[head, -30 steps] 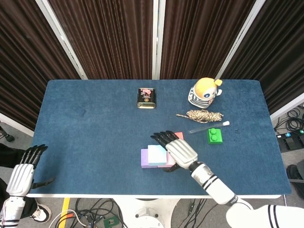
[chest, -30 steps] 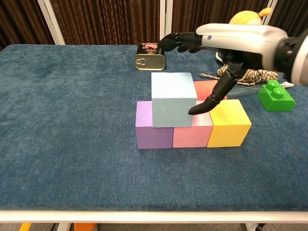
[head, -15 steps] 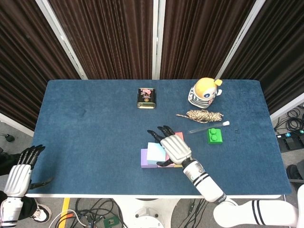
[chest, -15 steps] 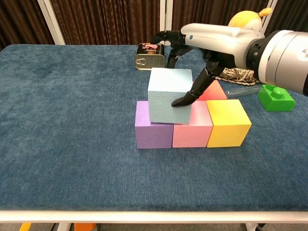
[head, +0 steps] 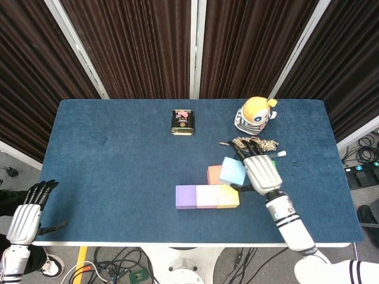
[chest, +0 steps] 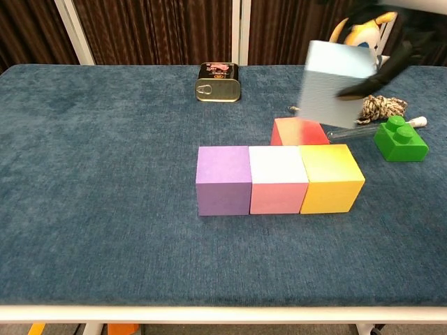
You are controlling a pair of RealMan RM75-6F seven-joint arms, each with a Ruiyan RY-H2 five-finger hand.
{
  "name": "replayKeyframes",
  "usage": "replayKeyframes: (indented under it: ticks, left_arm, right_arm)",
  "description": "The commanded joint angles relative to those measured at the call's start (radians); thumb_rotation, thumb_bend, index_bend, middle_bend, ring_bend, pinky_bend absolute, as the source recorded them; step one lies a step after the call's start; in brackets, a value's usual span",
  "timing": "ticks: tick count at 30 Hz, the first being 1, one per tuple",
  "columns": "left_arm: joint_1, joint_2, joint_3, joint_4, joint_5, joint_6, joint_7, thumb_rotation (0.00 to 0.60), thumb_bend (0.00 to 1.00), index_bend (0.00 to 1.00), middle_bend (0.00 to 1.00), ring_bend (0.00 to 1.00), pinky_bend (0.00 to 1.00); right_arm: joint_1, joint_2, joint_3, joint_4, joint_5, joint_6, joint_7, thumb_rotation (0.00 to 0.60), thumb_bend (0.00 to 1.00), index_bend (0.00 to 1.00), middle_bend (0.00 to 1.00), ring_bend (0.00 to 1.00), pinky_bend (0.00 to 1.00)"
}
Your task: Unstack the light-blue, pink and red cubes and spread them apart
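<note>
While the right hand (head: 260, 171) holds it, the light-blue cube (chest: 337, 84) hangs tilted.

Silver-backed robot hands with black fingers.
Right hand (head: 260, 171): pale grey shell, black-banded white wrist and forearm. Left hand (head: 26, 216): same grey shell, dark fingers.

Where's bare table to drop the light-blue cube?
Right hand holds the light-blue cube aloft. Bare cloth: left of the purple cube, and right of the yellow cube. Crowded by the rope and green brick.
</note>
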Motion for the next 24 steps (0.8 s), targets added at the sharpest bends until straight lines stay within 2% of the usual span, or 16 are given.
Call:
replayKeyframes:
  ticks: [1,9,13,18,22,24]
  left_arm:
    - [-0.003,0.0,0.0,-0.004,0.002,-0.005,0.006,0.6,0.0,0.11,0.07,0.0,0.0]
    - [-0.015,0.005,0.0,-0.03,0.012,-0.013,0.034,0.6,0.0,0.11,0.07,0.0,0.0]
    - [-0.017,0.007,0.001,-0.039,0.011,-0.016,0.044,0.6,0.0,0.11,0.07,0.0,0.0]
    - [-0.02,0.004,0.002,-0.044,0.009,-0.025,0.05,0.6,0.0,0.11,0.07,0.0,0.0]
    - [-0.02,0.005,0.004,-0.046,0.005,-0.03,0.051,0.6,0.0,0.11,0.07,0.0,0.0]
    - [-0.019,0.007,0.005,-0.046,0.002,-0.03,0.05,0.6,0.0,0.11,0.07,0.0,0.0]
  right_arm:
    - [-0.112,0.085,-0.05,0.029,-0.026,0.055,0.139,0.6,0.1,0.0,0.54,0.06,0.0]
    - [-0.295,0.142,-0.158,0.143,-0.133,0.125,0.366,0.6,0.1,0.0,0.55,0.06,0.0]
    - [-0.354,0.157,-0.21,0.177,-0.184,0.14,0.399,0.6,0.1,0.0,0.57,0.06,0.0]
    - [-0.392,0.124,-0.226,0.23,-0.214,0.152,0.405,0.6,0.1,0.0,0.55,0.06,0.0]
    - [-0.398,0.101,-0.224,0.256,-0.22,0.128,0.422,0.6,0.05,0.0,0.48,0.05,0.0]
    - [-0.391,0.118,-0.23,0.246,-0.209,0.084,0.418,0.6,0.01,0.0,0.35,0.02,0.0]
